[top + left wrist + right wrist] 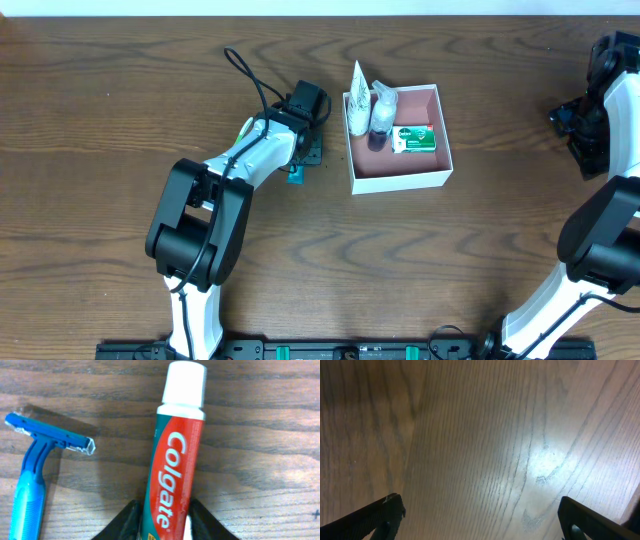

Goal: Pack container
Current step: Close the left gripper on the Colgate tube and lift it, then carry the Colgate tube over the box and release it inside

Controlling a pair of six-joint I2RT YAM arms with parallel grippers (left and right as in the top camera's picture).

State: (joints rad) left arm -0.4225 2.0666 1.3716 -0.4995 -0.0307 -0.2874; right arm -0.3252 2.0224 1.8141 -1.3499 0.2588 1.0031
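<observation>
Our left gripper [165, 521] clasps the middle of the red-and-green Colgate toothpaste tube [175, 455]. It lies on the wooden desk [260, 435] beside a blue plastic razor [35, 475], left of the square, white-walled, pink-lined cardboard box [400, 184]. We should lift it level and clear the box's wall before lowering. Our right gripper [480, 515] hangs released, far right of the box.

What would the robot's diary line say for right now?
left gripper: closed on toothpaste tube | right gripper: open, empty | razor: loose beside toothpaste tube | container: partly packed
</observation>
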